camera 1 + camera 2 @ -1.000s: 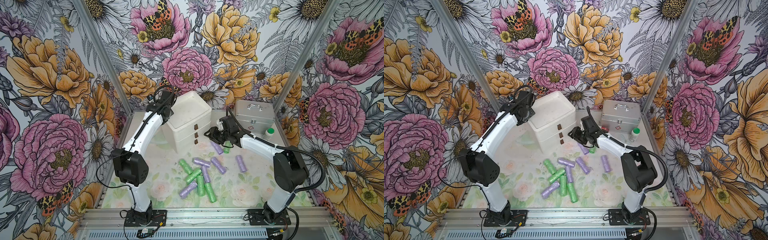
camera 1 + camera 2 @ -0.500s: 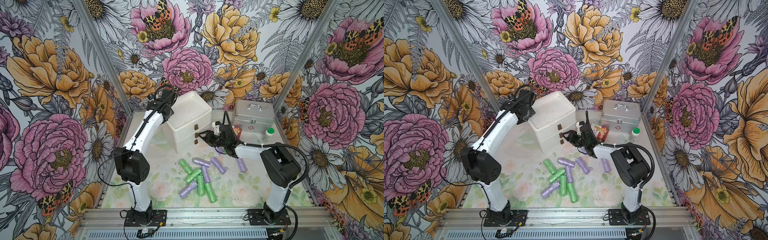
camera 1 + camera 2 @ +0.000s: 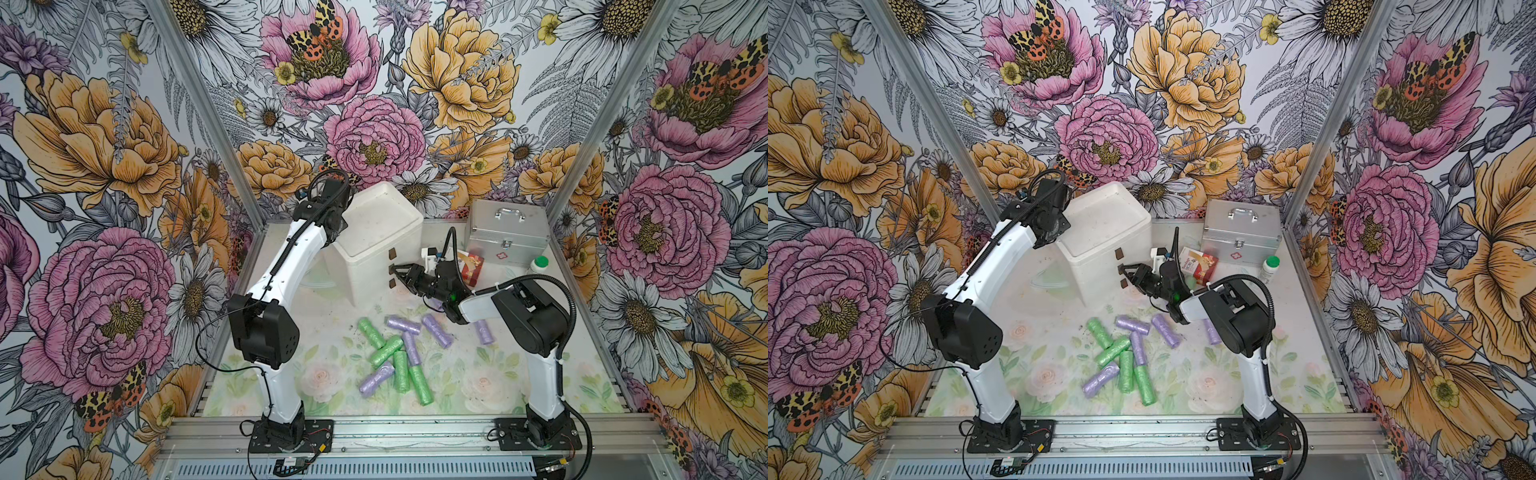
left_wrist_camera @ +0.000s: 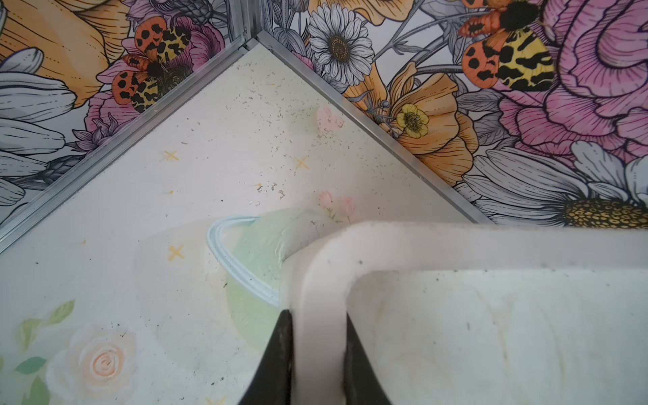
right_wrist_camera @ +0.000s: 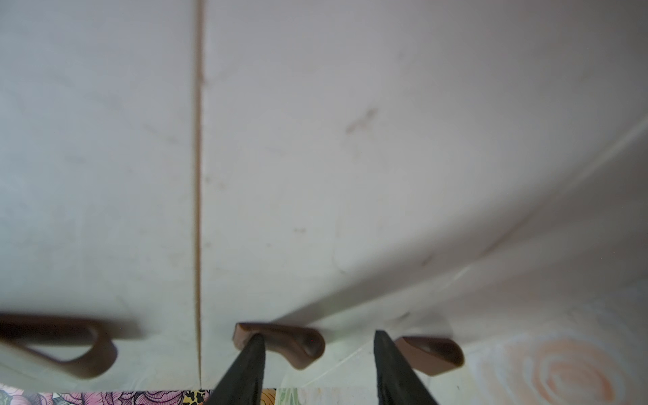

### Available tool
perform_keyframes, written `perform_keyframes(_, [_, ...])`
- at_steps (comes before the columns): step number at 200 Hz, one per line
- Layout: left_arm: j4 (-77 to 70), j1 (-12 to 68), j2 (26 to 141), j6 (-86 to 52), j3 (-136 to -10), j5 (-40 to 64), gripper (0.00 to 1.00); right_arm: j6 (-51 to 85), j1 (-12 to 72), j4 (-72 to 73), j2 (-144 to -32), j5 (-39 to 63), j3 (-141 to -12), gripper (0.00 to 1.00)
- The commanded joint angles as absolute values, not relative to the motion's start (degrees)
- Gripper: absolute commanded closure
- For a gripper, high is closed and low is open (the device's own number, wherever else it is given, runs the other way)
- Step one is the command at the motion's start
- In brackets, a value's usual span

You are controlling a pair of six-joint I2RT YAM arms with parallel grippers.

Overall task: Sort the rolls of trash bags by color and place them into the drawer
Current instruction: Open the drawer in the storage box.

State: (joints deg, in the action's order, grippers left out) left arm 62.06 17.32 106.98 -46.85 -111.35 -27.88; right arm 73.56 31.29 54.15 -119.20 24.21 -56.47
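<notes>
Several green and lilac rolls of trash bags lie in a loose pile mid-table, among them a green roll [image 3: 386, 349] [image 3: 1112, 350] and a lilac roll [image 3: 403, 325] [image 3: 1133, 325]. The white drawer unit [image 3: 376, 245] [image 3: 1100, 232] stands at the back with its drawers pushed in. My left gripper [image 4: 317, 314] is shut on the unit's top rim [image 4: 420, 242]. My right gripper [image 3: 392, 272] [image 5: 317, 338] is open at the drawer front. One fingertip [image 5: 257, 338] overlaps the middle brown handle [image 5: 291, 342]. The other sits just short of the neighbouring handle [image 5: 431, 354].
A silver case [image 3: 505, 232] stands at the back right. In front of it are a red and white box [image 3: 473, 266] and a white bottle with a green cap [image 3: 538, 266]. One lilac roll [image 3: 484, 332] lies under my right arm.
My right gripper has swung from above the rolls to the drawer front and now sits at the handles, its jaws slightly narrower. The left arm has barely moved.
</notes>
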Motion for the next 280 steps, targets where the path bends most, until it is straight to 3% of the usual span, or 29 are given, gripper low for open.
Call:
perform_keyframes(1, [67.1, 20.0, 112.1, -54.7, -107.7, -4.8, 1.00, 77.9, 32.0, 67.1, -122.6, 19.6, -56.8, 0.52])
perform_keyframes(68, [67.1, 20.1, 112.1, -54.8, -107.2, -5.0, 1.00, 79.0, 32.5, 69.9, -124.0, 17.2, -57.4, 0.60])
perform_keyframes(108, [67.1, 20.3, 111.9, -54.9, -107.0, -5.1, 1.00, 79.1, 33.0, 70.0, -123.9, 16.4, -58.3, 0.77])
perform_keyframes(134, [67.1, 20.4, 112.0, -55.0, -107.1, -5.1, 1.00, 79.0, 33.3, 70.1, -123.2, 16.3, -57.6, 1.00])
perform_keyframes(280, [67.2, 18.4, 113.5, -54.8, -110.9, -6.4, 1.00, 76.4, 33.1, 69.5, -104.1, 16.4, -31.0, 1.00])
